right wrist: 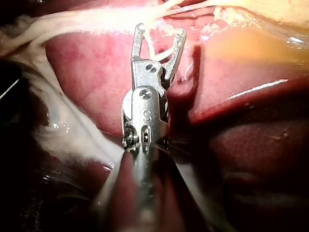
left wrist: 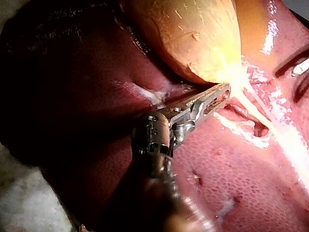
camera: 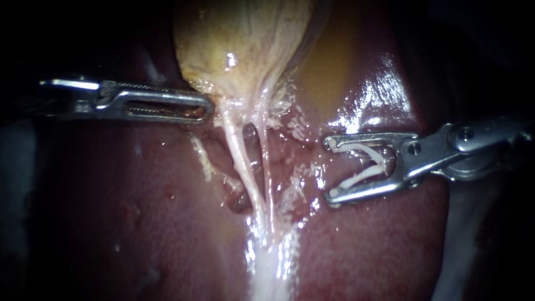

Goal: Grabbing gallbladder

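The yellowish gallbladder hangs at the top centre over the dark red liver. From its neck two pale tubes run down side by side. My left instrument comes in level from the left with its jaws shut on the gallbladder's lower left edge. In the left wrist view its jaws lie just under the gallbladder. My right instrument stands apart to the right of the tubes. Its jaws are spread wide around a white V-shaped clip, one leg against each jaw.
Frayed whitish tissue lies around the gallbladder's neck. A wide pale band carries on downward from the tubes. Wet, shiny liver surface lies behind the right instrument.
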{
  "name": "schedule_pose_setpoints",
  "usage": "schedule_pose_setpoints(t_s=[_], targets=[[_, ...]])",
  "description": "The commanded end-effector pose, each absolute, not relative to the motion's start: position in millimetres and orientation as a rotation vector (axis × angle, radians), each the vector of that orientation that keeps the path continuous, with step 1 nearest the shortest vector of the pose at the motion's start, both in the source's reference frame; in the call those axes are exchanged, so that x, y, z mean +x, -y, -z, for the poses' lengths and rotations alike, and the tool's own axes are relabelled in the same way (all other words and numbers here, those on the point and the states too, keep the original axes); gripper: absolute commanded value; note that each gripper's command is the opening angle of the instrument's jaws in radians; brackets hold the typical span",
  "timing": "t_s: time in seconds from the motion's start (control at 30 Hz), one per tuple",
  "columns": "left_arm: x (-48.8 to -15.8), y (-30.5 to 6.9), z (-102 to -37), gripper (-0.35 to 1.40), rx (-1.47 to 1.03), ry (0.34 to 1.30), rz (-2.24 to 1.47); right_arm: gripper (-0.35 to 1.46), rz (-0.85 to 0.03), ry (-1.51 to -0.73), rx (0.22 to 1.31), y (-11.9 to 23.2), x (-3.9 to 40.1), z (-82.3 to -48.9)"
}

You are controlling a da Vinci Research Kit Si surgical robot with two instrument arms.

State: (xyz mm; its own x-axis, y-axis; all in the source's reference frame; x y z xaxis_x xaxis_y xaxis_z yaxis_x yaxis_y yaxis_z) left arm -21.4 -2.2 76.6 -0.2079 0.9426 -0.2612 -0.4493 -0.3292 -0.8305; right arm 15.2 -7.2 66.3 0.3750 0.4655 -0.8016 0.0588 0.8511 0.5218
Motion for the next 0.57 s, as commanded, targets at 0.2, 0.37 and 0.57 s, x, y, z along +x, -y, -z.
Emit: schedule_pose_setpoints(t_s=[0.2,0.37,0.57], targets=[[-21.2,2.2,-76.2,-0.35,-0.965,0.757,-1.722,0.5,-0.276,-1.17,0.518,7.2,15.2,-66.3],[-21.2,2.2,-76.2,-0.35,-0.965,0.757,-1.722,0.5,-0.276,-1.17,0.518,7.2,15.2,-66.3],[-21.3,2.4,-76.3,-0.35,-0.965,0.755,-1.722,0.5,-0.276,-1.17,0.518,7.2,15.2,-66.3]])
